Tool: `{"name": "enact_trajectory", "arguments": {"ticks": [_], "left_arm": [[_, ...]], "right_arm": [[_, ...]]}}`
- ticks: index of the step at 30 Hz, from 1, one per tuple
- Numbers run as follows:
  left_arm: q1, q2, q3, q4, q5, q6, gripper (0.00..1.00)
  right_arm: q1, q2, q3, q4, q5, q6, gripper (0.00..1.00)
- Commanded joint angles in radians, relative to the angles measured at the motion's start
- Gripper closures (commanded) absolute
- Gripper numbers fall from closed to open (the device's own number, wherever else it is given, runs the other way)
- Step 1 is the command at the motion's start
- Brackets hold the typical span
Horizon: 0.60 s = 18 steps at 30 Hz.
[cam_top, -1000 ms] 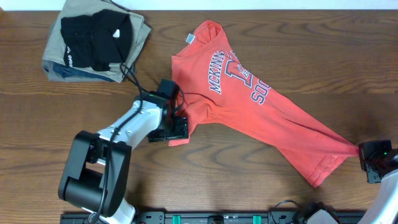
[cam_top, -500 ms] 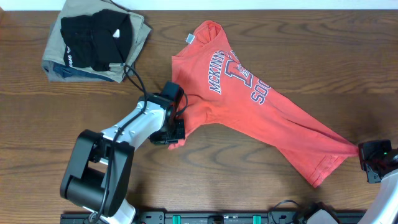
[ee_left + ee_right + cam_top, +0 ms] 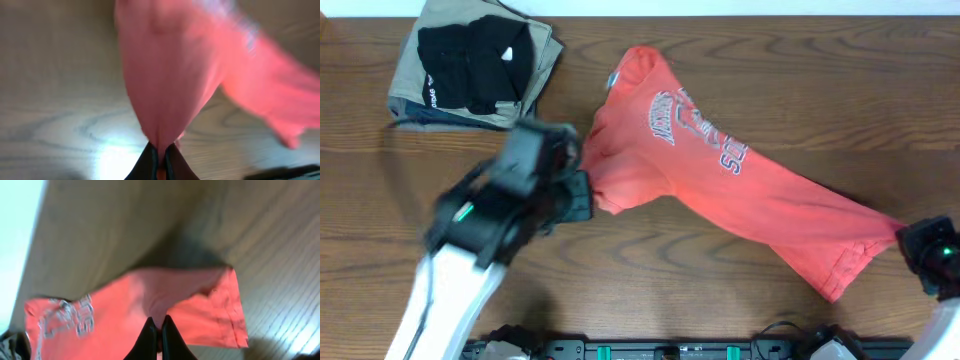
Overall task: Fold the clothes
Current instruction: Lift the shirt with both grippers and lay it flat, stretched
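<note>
The clothes, a red-orange T-shirt with white lettering, stretch diagonally across the table from upper left to lower right. My left gripper is shut on the shirt's left edge, with cloth bunching up from between the black fingers. At the far right my right gripper is shut on the shirt's lower corner. In the right wrist view the fabric is pinched between the fingertips, and the hem hangs to the right.
A folded black garment lies on a folded khaki garment at the back left, close to my left arm. Bare wooden table surrounds the shirt.
My left gripper closed on the shirt's left edge and lifted, swinging up and to the left. The shirt's upper part shifted left and bunched. The right gripper lifted too.
</note>
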Motion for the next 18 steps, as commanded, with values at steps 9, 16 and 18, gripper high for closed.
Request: {"name": "enact_trajectory", "arguments": {"ticks": [9,16,18], "left_arm": [[-0.002,-0.187,0.546,-0.204,-0.090,0.000,0.94],[-0.002,-0.109,0.922,-0.277,-0.152,0.011,0.95],[-0.002,-0.083,0.989,-0.275,-0.218,0.031,0.94]], "right_arm": [[-0.009,0.018,0.497,-0.328,-0.094,-0.208,0.99],[-0.009,0.143,0.909,-0.491,-0.071,-0.233,0.99],[-0.009,0.193,1.011,-0.528,-0.055,-0.229,0.99]]}}
